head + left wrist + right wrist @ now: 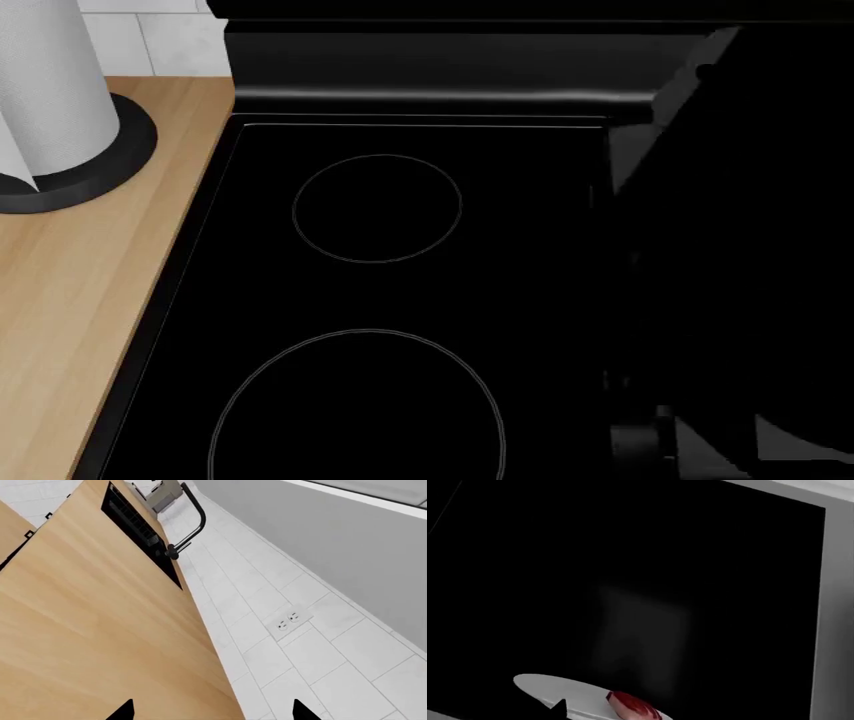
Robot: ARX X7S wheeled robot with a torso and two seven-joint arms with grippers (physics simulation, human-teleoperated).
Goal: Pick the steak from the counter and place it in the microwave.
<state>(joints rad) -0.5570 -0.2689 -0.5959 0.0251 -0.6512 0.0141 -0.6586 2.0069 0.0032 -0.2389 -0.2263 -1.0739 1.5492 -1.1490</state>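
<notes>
In the right wrist view the steak (630, 707), dark red with pale streaks, lies on a white round turntable (554, 687) inside the microwave's dark cavity (627, 580). My right gripper (642, 714) is over it. One black fingertip (560, 709) shows beside the steak and apart from it; the other is lost against the black. The jaws stand wide. My left gripper (213, 712) is open and empty above the tan wood counter (100, 630). Neither gripper shows clearly in the head view.
The head view shows the glossy black stovetop (387, 300) with ring outlines and a paper towel roll (47, 100) on the counter (80, 300). A dark mass (734, 250) fills its right side. The left wrist view shows a white tiled wall (300, 645) with an outlet (288, 620).
</notes>
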